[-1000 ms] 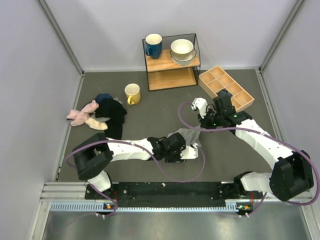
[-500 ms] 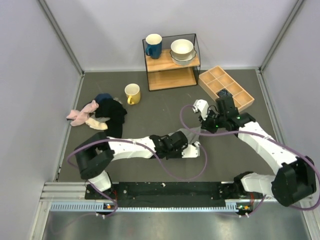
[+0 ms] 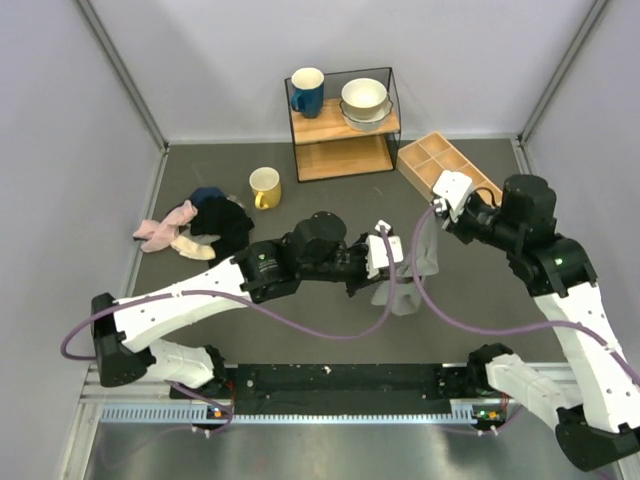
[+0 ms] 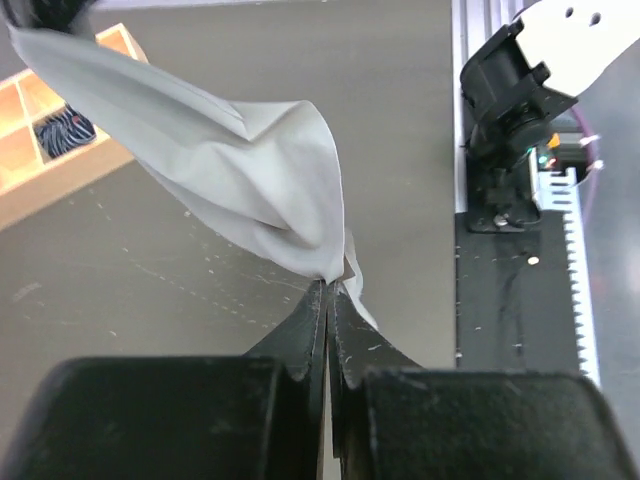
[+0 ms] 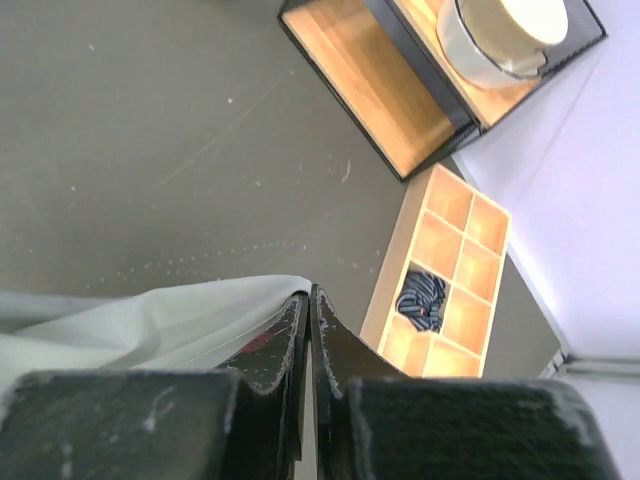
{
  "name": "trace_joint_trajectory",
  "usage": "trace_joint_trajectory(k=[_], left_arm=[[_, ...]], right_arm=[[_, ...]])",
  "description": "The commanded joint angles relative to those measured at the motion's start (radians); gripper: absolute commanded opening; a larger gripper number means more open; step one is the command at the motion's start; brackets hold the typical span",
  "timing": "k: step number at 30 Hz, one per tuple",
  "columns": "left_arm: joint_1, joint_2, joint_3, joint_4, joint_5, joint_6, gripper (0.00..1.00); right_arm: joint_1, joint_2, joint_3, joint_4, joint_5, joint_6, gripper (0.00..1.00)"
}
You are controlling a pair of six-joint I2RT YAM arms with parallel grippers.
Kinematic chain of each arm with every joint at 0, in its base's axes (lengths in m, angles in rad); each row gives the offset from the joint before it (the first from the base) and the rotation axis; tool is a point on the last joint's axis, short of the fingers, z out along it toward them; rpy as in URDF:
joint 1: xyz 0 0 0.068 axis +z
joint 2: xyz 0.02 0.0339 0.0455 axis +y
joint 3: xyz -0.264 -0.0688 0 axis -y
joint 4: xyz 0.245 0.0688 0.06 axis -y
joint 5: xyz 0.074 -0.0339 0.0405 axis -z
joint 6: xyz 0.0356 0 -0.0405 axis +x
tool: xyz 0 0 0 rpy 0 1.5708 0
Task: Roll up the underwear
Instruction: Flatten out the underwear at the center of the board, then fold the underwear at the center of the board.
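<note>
Hanging above the table (image 3: 330, 205), the underwear (image 4: 250, 190) stretched from the tips of the left gripper (image 4: 328, 300) up and away to the tips of the right gripper (image 5: 306, 300). Both pairs of fingers were pressed together on a thin edge of the cloth, with no gap between them in either wrist view.

The likeliest trouble, as I judged it, was a slip. Each pinch caught only a small fold right at the fingertips, so any pull apart could draw the thin fabric out of one side and let it fall in a heap. A second risk was laying it down creased: the cloth twisted just beyond the left fingers, and a roll begun on such folds would come out lopsided. The wooden divided tray (image 5: 440, 240) lay below and beyond the right fingers, where a low swing could drag the hem across it.

The cloth looked pale grey, plain and soft, with loose diagonal folds and a drooping lower corner. No lettering could be made out.
</note>
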Motion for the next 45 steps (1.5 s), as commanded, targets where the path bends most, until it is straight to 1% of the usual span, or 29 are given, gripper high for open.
trace_joint_trajectory(k=[1,2,3,4,5,6,7,8,9,10,11,12,13,14,15,18,20,22,23,24,25,27,29,30,33,36,38,41,45], left_arm=[[0.037,-0.101,-0.134,0.092,0.016,-0.251,0.0],[0.078,-0.127,-0.184,0.142,0.007,-0.284,0.0],[0.104,-0.157,-0.237,0.174,-0.001,-0.398,0.0],[0.134,-0.187,-0.356,0.202,-0.02,-0.451,0.0],[0.208,-0.251,-0.423,0.23,-0.03,-0.507,0.0],[0.247,-0.284,-0.559,0.294,-0.025,-0.613,0.0],[0.284,-0.316,-0.627,0.326,-0.022,-0.659,0.0],[0.354,-0.379,-0.694,0.349,-0.048,-0.705,0.03],[0.381,-0.407,-0.806,0.401,-0.068,-0.809,0.17],[0.405,-0.434,-0.851,0.412,-0.082,-0.844,0.33],[0.43,-0.48,-0.885,0.412,-0.105,-0.862,0.58],[0.434,-0.503,-0.923,0.405,-0.117,-0.89,0.64],[0.436,-0.531,-0.934,0.381,-0.123,-0.894,0.68],[0.438,-0.583,-0.936,0.362,-0.142,-0.898,0.72],[0.439,-0.608,-0.924,0.327,-0.183,-0.892,0.79],[0.45,-0.662,-0.872,0.248,-0.25,-0.85,0.9],[0.473,-0.634,-0.843,0.248,-0.22,-0.82,0.92],[0.493,-0.582,-0.788,0.251,-0.121,-0.769,0.92],[0.509,-0.504,-0.761,0.238,-0.075,-0.751,0.92],[0.517,-0.464,-0.699,0.218,-0.042,-0.711,0.92],[0.525,-0.379,-0.665,0.199,0.028,-0.689,0.89],[0.543,-0.3,-0.555,0.127,0.087,-0.608,0.86],[0.559,-0.211,-0.475,0.054,0.121,-0.509,0.84],[0.562,-0.185,-0.4,-0.021,0.111,-0.472,0.83],[0.568,-0.109,-0.294,-0.158,0.003,-0.338,0.83],[0.571,-0.079,-0.26,-0.213,-0.1,-0.241,0.81],[0.571,-0.091,-0.269,-0.233,-0.137,-0.206,0.81],[0.571,-0.14,-0.331,-0.194,-0.174,-0.198,0.82],[0.571,-0.197,-0.433,-0.151,-0.243,-0.198,0.82]], right_arm=[[0.019,0.154,0.09,-0.047,-0.105,0.014,0.0],[0.038,0.195,0.101,-0.042,-0.125,0.029,0.0],[0.109,0.291,0.122,-0.022,-0.122,0.035,0.0],[0.146,0.339,0.132,-0.01,-0.116,0.038,0.0],[0.184,0.39,0.144,0.007,-0.113,0.057,0.0],[0.215,0.512,0.17,0.03,-0.121,0.075,0.0],[0.268,0.575,0.192,0.059,-0.131,0.092,0.0],[0.292,0.653,0.221,0.064,-0.15,0.129,0.0],[0.308,0.726,0.304,0.061,-0.151,0.156,0.08],[0.338,0.868,0.354,0.03,-0.147,0.182,0.18],[0.344,0.927,0.406,0.001,-0.151,0.202,0.42],[0.344,0.971,0.457,-0.029,-0.154,0.207,0.51],[0.345,1.005,0.519,-0.057,-0.157,0.206,0.55],[0.335,1.005,0.518,-0.062,-0.154,0.193,0.58],[0.326,0.986,0.503,-0.059,-0.156,0.184,0.59],[0.266,0.874,0.366,-0.05,-0.194,0.14,0.62],[0.229,0.808,0.283,-0.05,-0.258,0.07,0.62],[0.188,0.711,0.145,-0.053,-0.298,0.008,0.62],[0.184,0.681,0.096,-0.051,-0.32,-0.07,0.61],[0.184,0.617,-0.008,-0.051,-0.326,-0.115,0.61],[0.184,0.587,-0.058,-0.05,-0.341,-0.164,0.61],[0.183,0.509,-0.195,-0.051,-0.371,-0.318,0.6],[0.184,0.473,-0.276,-0.05,-0.362,-0.477,0.59],[0.184,0.461,-0.338,-0.05,-0.352,-0.524,0.58],[0.189,0.441,-0.412,-0.05,-0.317,-0.633,0.56],[0.201,0.441,-0.44,-0.051,-0.274,-0.673,0.53],[0.21,0.438,-0.449,-0.048,-0.256,-0.701,0.52],[0.242,0.452,-0.46,-0.039,-0.228,-0.715,0.51],[0.304,0.495,-0.46,-0.037,-0.164,-0.701,0.42]])
